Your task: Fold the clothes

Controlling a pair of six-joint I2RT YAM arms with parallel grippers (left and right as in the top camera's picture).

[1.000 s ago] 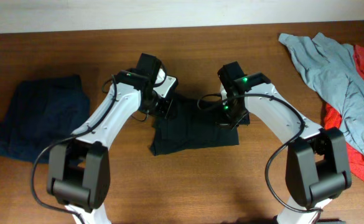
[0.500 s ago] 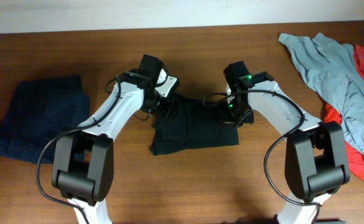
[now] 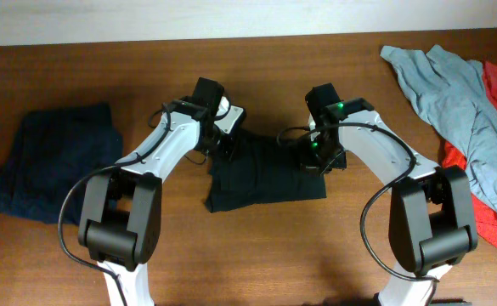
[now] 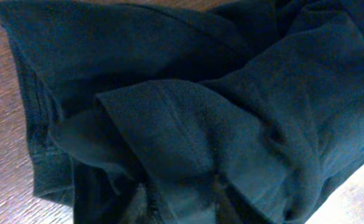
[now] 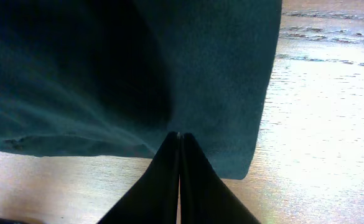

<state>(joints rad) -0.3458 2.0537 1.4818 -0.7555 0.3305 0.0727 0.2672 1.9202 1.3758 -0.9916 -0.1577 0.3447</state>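
The black T-shirt (image 3: 265,181) is lying bunched and partly folded at the middle of the wooden table (image 3: 316,255), between the 2 arms. The left gripper (image 3: 228,146) is hanging over the shirt's upper left corner. Its wrist camera is showing rumpled dark cloth with a folded flap and a seam, and some bare wood, so I cannot tell whether its fingers are spread or closed. The right gripper (image 5: 179,137) is sitting at the shirt's upper right part, with its 2 fingers pressing together and their tips pinching the fabric near its edge, bare wood showing beside and below them. A dark navy garment (image 3: 53,161) is lying well apart at the table's left side. A light grey-blue shirt (image 3: 448,89) is sprawling at the far right, overlapping a red cloth (image 3: 490,204).
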